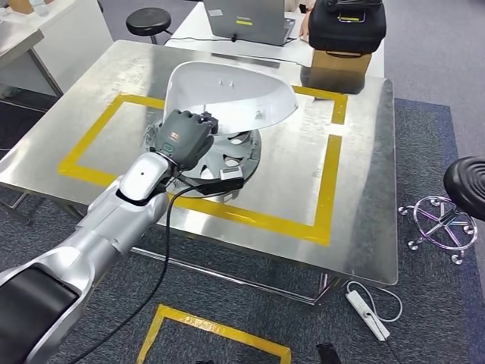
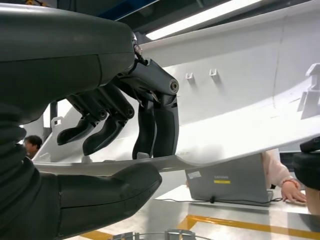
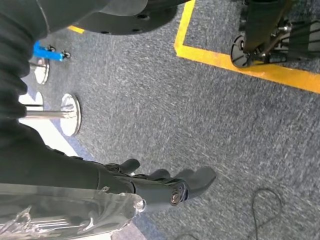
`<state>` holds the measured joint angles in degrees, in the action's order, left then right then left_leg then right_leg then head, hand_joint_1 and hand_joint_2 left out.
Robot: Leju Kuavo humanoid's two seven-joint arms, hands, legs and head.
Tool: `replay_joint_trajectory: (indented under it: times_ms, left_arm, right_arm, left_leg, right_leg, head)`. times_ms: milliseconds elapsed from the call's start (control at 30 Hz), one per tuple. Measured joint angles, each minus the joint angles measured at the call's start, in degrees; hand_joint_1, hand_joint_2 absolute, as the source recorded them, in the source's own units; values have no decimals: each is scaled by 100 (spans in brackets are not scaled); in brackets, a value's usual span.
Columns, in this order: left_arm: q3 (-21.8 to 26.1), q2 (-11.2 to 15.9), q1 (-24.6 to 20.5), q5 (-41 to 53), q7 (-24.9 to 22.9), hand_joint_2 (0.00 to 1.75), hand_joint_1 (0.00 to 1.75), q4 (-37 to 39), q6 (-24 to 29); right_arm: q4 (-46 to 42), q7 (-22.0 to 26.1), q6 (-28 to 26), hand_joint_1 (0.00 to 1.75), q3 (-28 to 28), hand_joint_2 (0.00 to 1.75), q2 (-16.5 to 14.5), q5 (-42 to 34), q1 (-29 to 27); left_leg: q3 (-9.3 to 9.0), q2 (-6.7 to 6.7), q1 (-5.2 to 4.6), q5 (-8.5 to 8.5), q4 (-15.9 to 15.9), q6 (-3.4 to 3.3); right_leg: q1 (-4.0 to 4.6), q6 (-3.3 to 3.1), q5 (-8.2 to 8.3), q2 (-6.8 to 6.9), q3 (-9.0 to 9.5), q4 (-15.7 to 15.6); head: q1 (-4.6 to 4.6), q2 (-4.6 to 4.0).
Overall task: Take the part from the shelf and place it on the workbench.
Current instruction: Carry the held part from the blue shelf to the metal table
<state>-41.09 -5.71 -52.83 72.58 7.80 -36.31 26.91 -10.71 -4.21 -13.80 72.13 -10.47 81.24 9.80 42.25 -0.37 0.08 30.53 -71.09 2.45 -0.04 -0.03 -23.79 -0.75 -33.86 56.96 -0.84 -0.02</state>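
The left hand [image 1: 184,138] reaches over the metal workbench [image 1: 355,189] and holds the white part [image 1: 229,95], a wide curved shell, by its near edge. In the left wrist view the thick thumb [image 2: 113,192] lies under the thin rim of the part [image 2: 241,100] and the dark fingers [image 2: 156,125] press down on it from the other side, so the rim is pinched between them. In the head view the part is over the middle of the workbench, inside the rectangle of yellow tape [image 1: 329,178], and it sits above a round silver wheel cover [image 1: 237,155] that lies flat on the metal surface. I cannot tell if the part touches the wheel cover or is just above it. A black cable [image 1: 166,258] runs from the wrist down toward the carpet. At the far end of the workbench there is a cardboard box [image 1: 337,64] with a black case [image 1: 345,26] on top, and behind it a grey laptop [image 1: 245,19] stands on a white table. A black stool [image 1: 466,182] stands to the right of the workbench, and a white power strip [image 1: 366,311] lies on the carpet near it. The right hand [image 3: 162,185] hangs over the blue-grey carpet [image 3: 170,100], its fingers stretched out and a little apart, holding nothing. A yellow line [image 3: 245,65] crosses the floor there.
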Motion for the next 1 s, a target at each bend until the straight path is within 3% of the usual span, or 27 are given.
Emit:
replay_joint_trajectory:
  times_ms: [100, 133, 167, 233, 333, 433, 500, 633, 800, 1000]
  left_arm:
    - [-12, 18, 0, 21, 4, 175, 175, 8, 6]
    - [-15, 23, -4, 22, 4, 175, 175, 12, 5]
    - [-18, 25, -7, 21, 5, 175, 175, 16, 1]
    - [-18, 30, -15, 8, 5, 175, 175, 28, -15]
    - [-9, 42, -39, -18, 3, 175, 175, 50, -35]
    - [5, 50, -90, -39, -39, 175, 175, 127, -81]
    - [37, 68, -168, -86, -64, 175, 175, 265, -106]
    - [130, 120, -371, -121, -192, 175, 175, 608, -229]
    - [336, 326, -630, -209, -593, 175, 175, 1149, -601]
    - [785, 808, -691, -420, -1239, 175, 175, 1625, -688]
  right_arm:
    - [0, -3, 1, 0, -1, 175, 1, 5, 0]
    - [0, -3, 1, 0, -1, 175, 2, 6, 8]
    - [0, -5, 1, 0, -1, 175, 3, 8, 15]
    - [0, -11, 2, 0, -1, 175, 4, 12, 15]
    - [0, -20, 5, 0, -1, 175, 4, 18, 4]
    - [0, -30, 10, 0, -6, 175, 4, 43, 21]
    - [0, -48, 16, 0, -23, 175, 4, 75, 36]
    - [0, -90, 34, 0, -86, 175, 2, 141, 53]
    - [0, -152, 113, 0, -163, 175, -4, 256, 105]
    - [0, -210, 158, 0, -256, 175, -20, 337, 119]
  left_leg:
    - [-266, 3, 23, -849, 1063, 21]
    - [-350, 2, 32, -1007, 1338, 2]
    - [-386, -2, 37, -1063, 1480, -32]
    - [-392, -10, 41, -1068, 1505, -103]
    - [-390, -28, 37, -1078, 1508, -129]
    - [-390, -47, 25, -1057, 1508, -166]
    - [-390, -50, 16, -1052, 1507, -180]
    - [-390, -50, 5, -1057, 1507, -201]
    - [-395, -44, 13, -1079, 1508, -192]
    - [-399, -42, 21, -1093, 1509, -170]
  right_leg:
    - [-13, 74, -142, -14, 141, 25]
    - [-4, 101, -182, -18, 153, 38]
    - [9, 129, -216, -21, 148, 47]
    - [23, 136, -256, -21, 130, 46]
    - [27, 54, -259, -13, 168, 12]
    - [25, 51, -258, 6, 209, -36]
    - [19, 88, -255, 11, 216, -57]
    - [0, 244, -251, 12, 218, -77]
    - [9, 249, -243, 5, 201, -44]
    - [16, 226, -256, 2, 180, 3]
  head:
    - [13, 0]
    - [20, 0]
    - [29, 0]
    - [31, 0]
    - [25, 0]
    - [24, 0]
    - [25, 0]
    - [29, 0]
    - [30, 0]
    - [32, 0]
